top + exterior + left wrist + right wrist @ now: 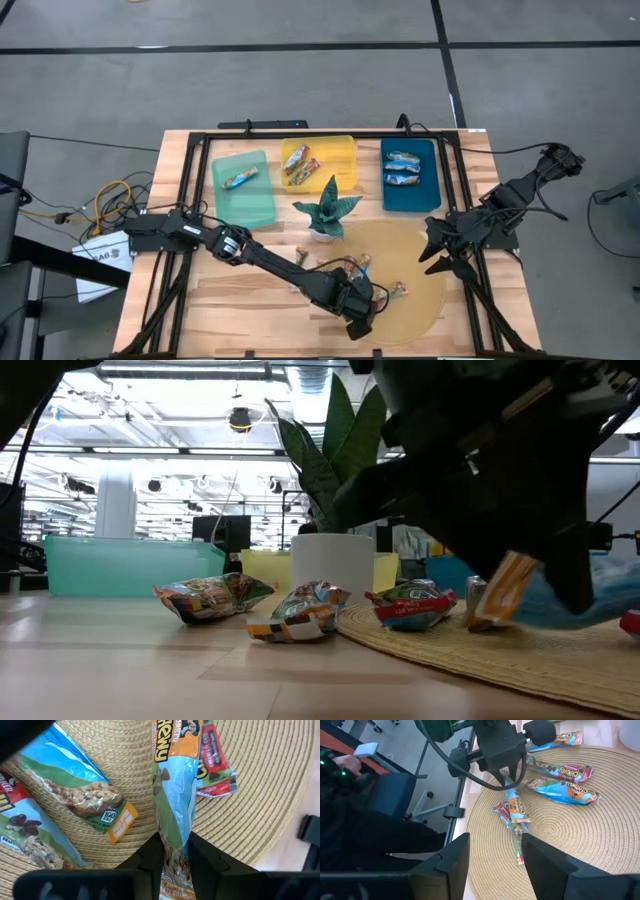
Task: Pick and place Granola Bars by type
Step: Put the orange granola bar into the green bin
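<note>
My left gripper stands over the round woven mat near the table's front edge, shut on a granola bar in an orange and light-blue wrapper. A red-wrapped bar lies under that bar's far end. Two more bars lie flat on the mat beside it. My right gripper hangs open above the mat's right edge, with nothing between its fingers. Other bars lie in the green tray, the yellow tray and the blue tray. My left gripper pinches one end of the orange and blue bar between its two fingers. The fingers come slanting down from above and point along the bar. The bar hangs tilted below them; whether its lower end touches the mat, I cannot tell.
A potted green plant stands in a white pot at the mat's far edge, in front of the trays. Three bars lie near the plant on the wood and the mat's rim. Black frame rails run along the table's sides.
</note>
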`<state>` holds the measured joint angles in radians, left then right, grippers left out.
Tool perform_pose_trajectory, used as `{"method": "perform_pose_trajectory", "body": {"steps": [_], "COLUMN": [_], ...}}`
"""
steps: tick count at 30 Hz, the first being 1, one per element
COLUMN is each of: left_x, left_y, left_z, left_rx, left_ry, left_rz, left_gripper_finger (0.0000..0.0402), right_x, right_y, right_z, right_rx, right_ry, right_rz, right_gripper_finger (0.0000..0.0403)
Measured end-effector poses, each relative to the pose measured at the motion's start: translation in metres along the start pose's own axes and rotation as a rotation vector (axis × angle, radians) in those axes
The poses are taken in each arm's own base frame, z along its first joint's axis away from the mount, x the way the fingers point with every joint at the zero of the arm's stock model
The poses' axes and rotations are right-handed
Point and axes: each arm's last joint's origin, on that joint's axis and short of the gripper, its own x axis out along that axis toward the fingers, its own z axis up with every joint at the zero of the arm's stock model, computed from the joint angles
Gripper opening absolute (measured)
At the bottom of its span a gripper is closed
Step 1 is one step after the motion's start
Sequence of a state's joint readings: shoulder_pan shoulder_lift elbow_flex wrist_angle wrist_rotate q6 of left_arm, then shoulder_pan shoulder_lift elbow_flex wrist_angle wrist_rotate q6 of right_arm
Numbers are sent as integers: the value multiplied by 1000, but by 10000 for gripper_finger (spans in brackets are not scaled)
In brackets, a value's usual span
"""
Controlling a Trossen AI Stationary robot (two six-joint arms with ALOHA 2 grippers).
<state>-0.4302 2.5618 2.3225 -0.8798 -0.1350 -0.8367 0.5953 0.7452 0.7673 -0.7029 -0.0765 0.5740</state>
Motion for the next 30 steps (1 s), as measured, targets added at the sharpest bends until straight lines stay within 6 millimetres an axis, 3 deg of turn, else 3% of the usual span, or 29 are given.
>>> {"method": "perform_pose_trajectory", "body": {"steps": [10,18,30], "left_x": [-12,-36,-96], "left_y": [-14,-31,-46], "left_z": [5,12,15], "left_rx": [-74,-152,-261], "left_ry": [-68,-263,-569], "left_rz": [-74,-136,-90], "left_gripper_finger": [53,50,50], "right_x": [0,0,0], "right_y": [0,-1,-1], "right_z": [0,-1,-3], "right_rx": [-36,-73,-112], "right_ry": [2,14,28], "right_rz": [3,-2,-9], "right_gripper_finger": [169,169,169]}}
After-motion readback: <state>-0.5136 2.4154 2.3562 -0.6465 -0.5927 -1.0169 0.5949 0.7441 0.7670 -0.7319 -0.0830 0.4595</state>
